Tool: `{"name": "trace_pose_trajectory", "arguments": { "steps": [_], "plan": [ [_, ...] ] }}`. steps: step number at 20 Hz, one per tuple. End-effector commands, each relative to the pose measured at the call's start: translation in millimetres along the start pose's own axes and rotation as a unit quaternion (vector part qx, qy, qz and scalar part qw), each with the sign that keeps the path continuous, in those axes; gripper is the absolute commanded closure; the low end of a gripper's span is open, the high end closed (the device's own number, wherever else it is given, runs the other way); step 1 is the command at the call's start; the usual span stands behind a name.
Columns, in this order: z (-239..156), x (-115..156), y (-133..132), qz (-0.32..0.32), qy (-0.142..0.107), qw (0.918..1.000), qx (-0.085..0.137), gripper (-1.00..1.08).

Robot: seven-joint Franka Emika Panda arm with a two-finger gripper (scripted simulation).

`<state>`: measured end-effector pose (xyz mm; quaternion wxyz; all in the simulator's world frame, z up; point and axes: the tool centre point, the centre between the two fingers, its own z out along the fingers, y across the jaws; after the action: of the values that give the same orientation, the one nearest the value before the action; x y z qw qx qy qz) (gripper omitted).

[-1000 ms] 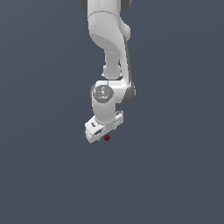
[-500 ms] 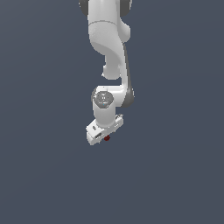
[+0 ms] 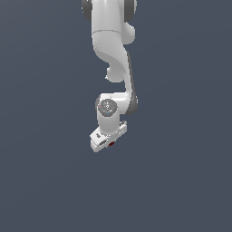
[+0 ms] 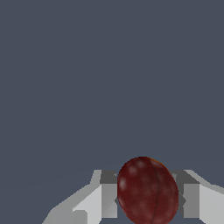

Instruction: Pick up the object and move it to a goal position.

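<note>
Ball (image 4: 147,191), tiny, dark red, plain, sits between finger pads (image 4: 110,194) of white robot gripper (image 3: 108,142), pads pressing both sides: jaws clamped on ball. Exterior view: red speck (image 3: 111,144) at gripper tip, below white arm (image 3: 113,54), against plain grey-blue ground (image 3: 41,136). Goal marker not visible. Risk, judged: round smooth ball could squirt from pads under quick swing or loosened grip, dropping short of goal.

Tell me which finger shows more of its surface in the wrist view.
The left one: both fingers flank the dark red ball, which sits right of centre.
</note>
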<state>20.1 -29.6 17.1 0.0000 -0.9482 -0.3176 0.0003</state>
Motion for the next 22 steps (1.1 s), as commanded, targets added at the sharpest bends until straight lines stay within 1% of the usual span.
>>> {"name": "trace_pose_trajectory", "arguments": {
  "steps": [1, 9, 13, 18, 22],
  "plan": [
    [0.2, 0.3, 0.0, 0.0, 0.0, 1.0, 0.0, 1.08],
    [0.0, 0.3, -0.2, 0.0, 0.0, 1.0, 0.0, 1.08],
    [-2.5, 2.0, -7.3, 0.0, 0.0, 1.0, 0.0, 1.08],
    [-10.9, 7.5, -31.0, 0.0, 0.0, 1.0, 0.0, 1.08],
    [-22.7, 15.4, -63.8, 0.0, 0.0, 1.0, 0.0, 1.08]
  ]
}}
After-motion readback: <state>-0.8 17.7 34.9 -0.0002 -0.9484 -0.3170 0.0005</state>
